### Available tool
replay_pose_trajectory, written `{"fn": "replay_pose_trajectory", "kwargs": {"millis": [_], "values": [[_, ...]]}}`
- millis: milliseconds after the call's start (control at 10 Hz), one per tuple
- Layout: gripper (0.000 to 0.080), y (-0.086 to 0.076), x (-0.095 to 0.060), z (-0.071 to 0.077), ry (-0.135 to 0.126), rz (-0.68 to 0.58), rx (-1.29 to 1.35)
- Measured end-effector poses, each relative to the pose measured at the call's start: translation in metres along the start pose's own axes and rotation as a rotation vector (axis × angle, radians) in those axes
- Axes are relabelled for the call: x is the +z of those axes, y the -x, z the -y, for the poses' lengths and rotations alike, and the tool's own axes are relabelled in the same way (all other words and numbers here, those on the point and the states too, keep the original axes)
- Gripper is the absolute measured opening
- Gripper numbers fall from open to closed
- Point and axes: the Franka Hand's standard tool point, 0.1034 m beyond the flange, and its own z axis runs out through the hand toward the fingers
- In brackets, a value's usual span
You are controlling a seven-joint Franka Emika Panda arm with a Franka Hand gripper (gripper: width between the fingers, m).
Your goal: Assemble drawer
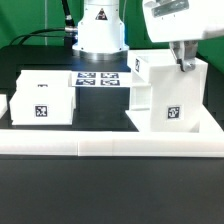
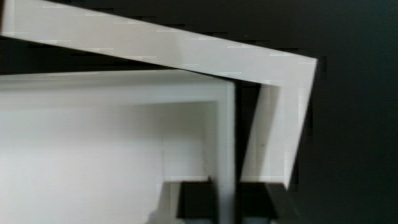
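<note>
The tall white drawer housing [image 1: 160, 98] stands at the exterior view's right, with a square tag on its front. My gripper [image 1: 184, 64] reaches down from above and is shut on the housing's front wall, near its top right. In the wrist view my gripper [image 2: 228, 200] shows two dark fingers [image 2: 196, 202] with the thin white housing wall [image 2: 246, 120] clamped between them. One white tray box [image 1: 43, 100] with a tag sits at the exterior view's left. A sliver of another white box [image 1: 3, 106] shows at the far left edge.
A long low white rail [image 1: 110, 150] runs across the front and turns up along the right side of the housing. The marker board [image 1: 100, 78] lies flat behind, between the tray box and the housing. The robot base [image 1: 100, 30] stands at the back.
</note>
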Motion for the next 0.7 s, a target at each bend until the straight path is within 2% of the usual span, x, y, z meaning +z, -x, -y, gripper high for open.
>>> {"fn": "replay_pose_trajectory", "kwargs": {"millis": [500,700], "values": [[0.0041,-0.008,0.006,0.032,-0.002,0.015,0.033],[0.0044,-0.009,0.007,0.037,0.032,0.033,0.045]]}}
